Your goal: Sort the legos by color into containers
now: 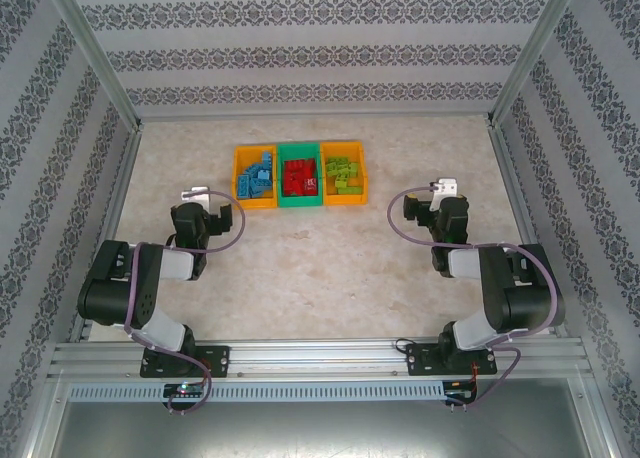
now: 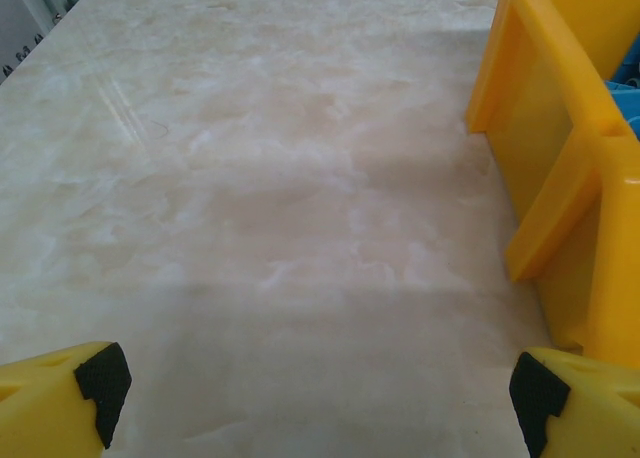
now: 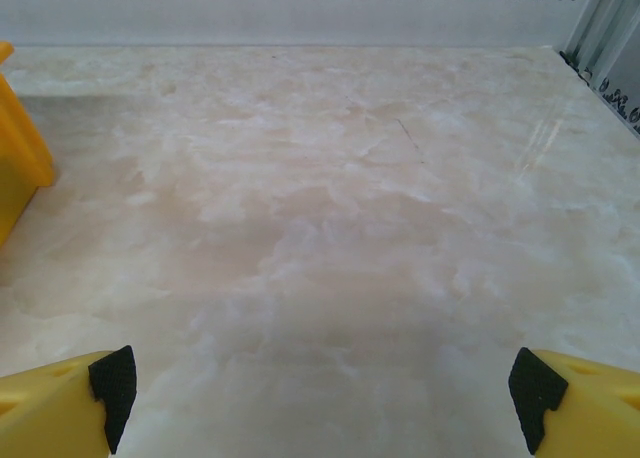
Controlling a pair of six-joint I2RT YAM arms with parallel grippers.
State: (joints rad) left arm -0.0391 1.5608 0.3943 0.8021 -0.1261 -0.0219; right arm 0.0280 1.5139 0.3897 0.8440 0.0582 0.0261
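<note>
Your left hand (image 2: pixel 320 403) and right hand (image 3: pixel 322 398) are both hanging released and empty over the table (image 1: pixel 320 268).
The left hand's jaws are standing wide apart with nothing between them. The left orange container (image 2: pixel 560 138) is sitting just ahead and to its right, with blue legos (image 2: pixel 625 83) showing over the rim. The right hand is gaping just as wide, and the right orange container (image 3: pixel 18 148) is sitting ahead to its left. Farther out, between the two hands, the green container (image 1: pixel 300 204) is holding the red legos (image 1: pixel 300 176), and the light green legos (image 1: pixel 345 174) are lying in the right orange container.
</note>
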